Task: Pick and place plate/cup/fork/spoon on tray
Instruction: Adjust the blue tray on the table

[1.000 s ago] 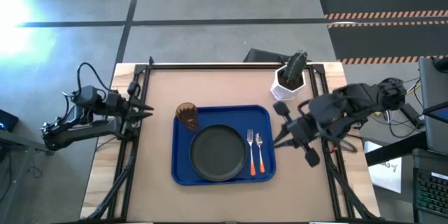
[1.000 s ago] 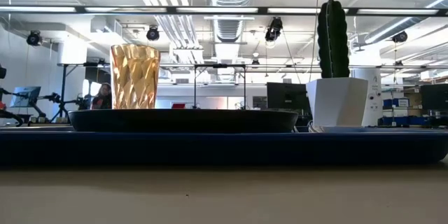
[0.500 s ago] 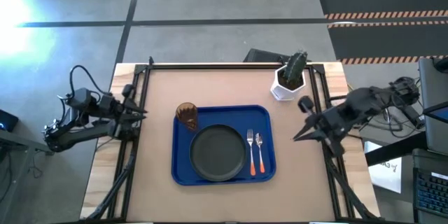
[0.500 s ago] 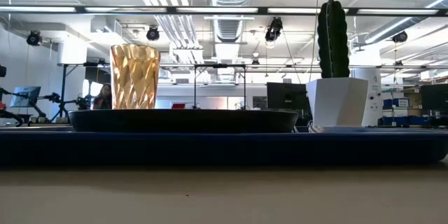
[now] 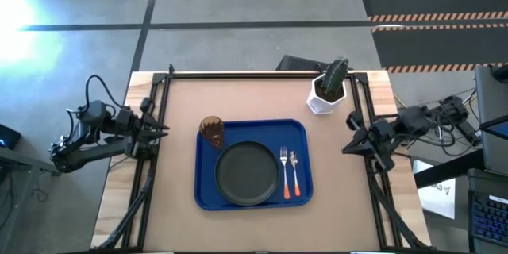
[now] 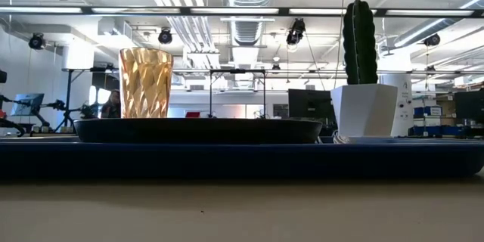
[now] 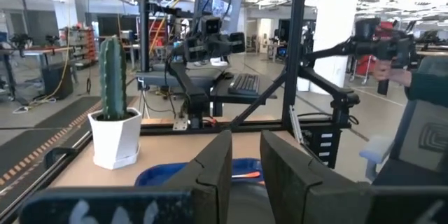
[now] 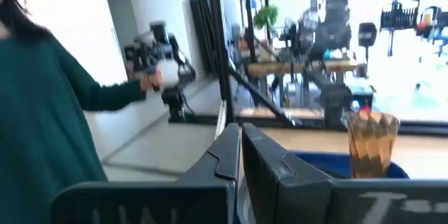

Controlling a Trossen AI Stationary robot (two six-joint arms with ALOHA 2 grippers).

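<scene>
Plate: middle of the tray.
Cup: upright in the tray's far left corner, just beside the plate.
Fork, spoon: side by side along the tray's right edge, fork nearer the plate.
Cactus pot: near the table's far right corner.
Left hand: at the table's left edge, fingers slightly spread, holding nothing.
Right hand: at the right edge, fingers almost pressed together, holding nothing.
</scene>
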